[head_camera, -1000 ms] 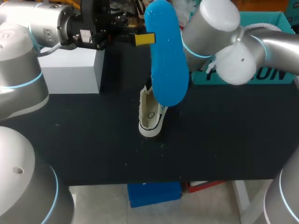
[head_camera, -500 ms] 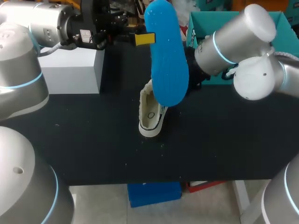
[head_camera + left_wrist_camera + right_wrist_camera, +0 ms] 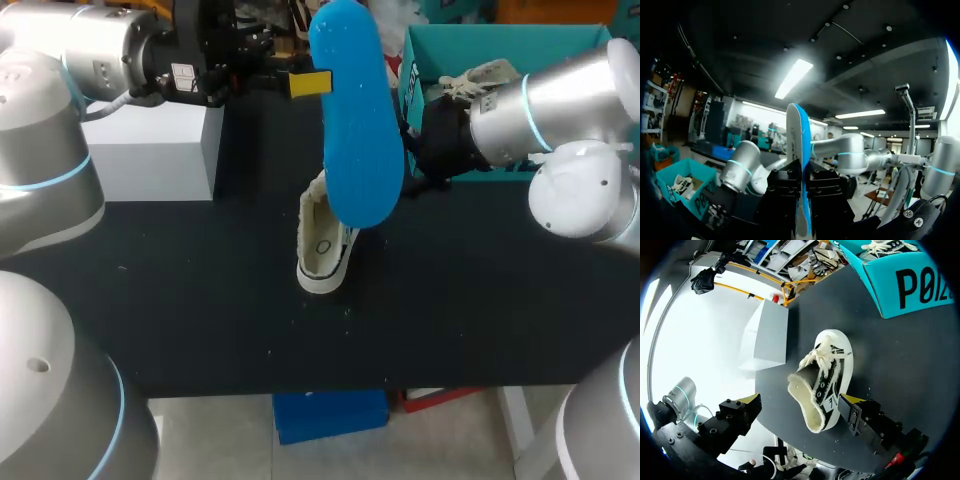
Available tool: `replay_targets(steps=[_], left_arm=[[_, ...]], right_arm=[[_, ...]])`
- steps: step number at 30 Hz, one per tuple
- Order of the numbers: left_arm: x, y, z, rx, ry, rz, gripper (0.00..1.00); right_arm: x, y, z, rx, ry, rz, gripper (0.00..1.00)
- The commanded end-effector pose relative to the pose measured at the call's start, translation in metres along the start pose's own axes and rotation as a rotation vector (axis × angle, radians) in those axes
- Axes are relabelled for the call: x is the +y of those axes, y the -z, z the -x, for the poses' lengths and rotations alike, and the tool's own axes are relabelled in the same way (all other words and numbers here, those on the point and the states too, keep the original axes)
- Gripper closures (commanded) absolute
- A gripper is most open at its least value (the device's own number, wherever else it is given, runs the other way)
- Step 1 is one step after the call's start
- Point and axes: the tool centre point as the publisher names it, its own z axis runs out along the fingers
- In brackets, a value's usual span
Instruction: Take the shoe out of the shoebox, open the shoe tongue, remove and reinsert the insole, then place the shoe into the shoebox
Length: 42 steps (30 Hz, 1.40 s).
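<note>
The left gripper (image 3: 801, 199) clamps the insole (image 3: 355, 120) upright above the shoe (image 3: 325, 245). The right gripper (image 3: 801, 402) is spread wide beside the shoe, not touching it. The shoebox (image 3: 415, 80) stands behind the shoe.

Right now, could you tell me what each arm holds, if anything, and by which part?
The left gripper pinches the blue insole by its side edge, near the middle; the right gripper is open and empty.
</note>
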Motion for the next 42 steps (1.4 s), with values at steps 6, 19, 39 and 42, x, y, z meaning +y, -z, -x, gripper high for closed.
replay_targets(steps=[6,19,39,42], left_arm=[[0.002,-0.001,0.000,-0.002,-0.001,-0.001,1.00],[0.002,-0.001,0.000,-0.002,-0.001,-0.001,1.00],[0.034,0.003,-0.037,-0.244,-0.848,0.447,1.00],[0.034,0.003,-0.037,-0.244,-0.848,0.447,1.00]], right_arm=[[-0.008,0.011,0.004,0.397,0.035,0.018,0.00],[-0.008,0.023,-0.004,0.451,0.075,0.012,0.00],[-0.009,0.024,-0.007,0.450,0.084,0.002,0.00],[-0.009,0.024,-0.007,0.450,0.084,0.002,0.00]])
